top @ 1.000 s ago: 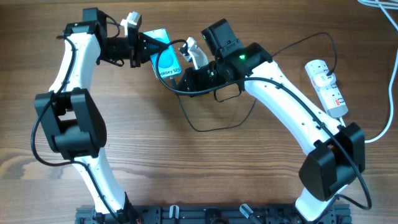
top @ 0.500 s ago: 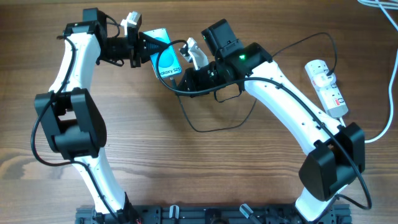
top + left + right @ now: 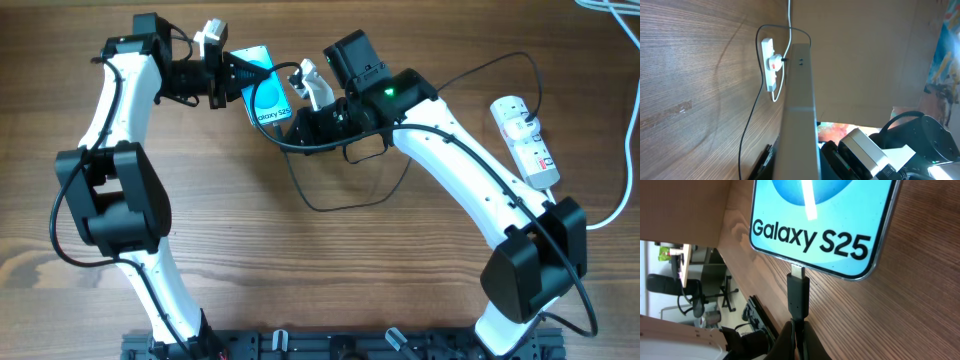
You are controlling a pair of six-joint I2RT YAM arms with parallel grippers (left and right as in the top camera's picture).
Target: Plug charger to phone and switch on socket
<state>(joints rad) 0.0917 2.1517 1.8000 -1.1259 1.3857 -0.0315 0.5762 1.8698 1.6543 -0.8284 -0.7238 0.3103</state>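
Note:
The phone with its light blue "Galaxy S25" screen is held up above the back of the table. My left gripper is shut on its far end; in the left wrist view the phone shows edge-on between the jaws. My right gripper is shut on the charger's black connector, whose metal tip touches the port on the phone's bottom edge. The black charger cable loops over the table to a white plug in the socket at the right, also in the left wrist view.
The socket's thick white cord runs off the right edge. A thin white cable lies at the back right corner. The arms' bases stand at the front edge.

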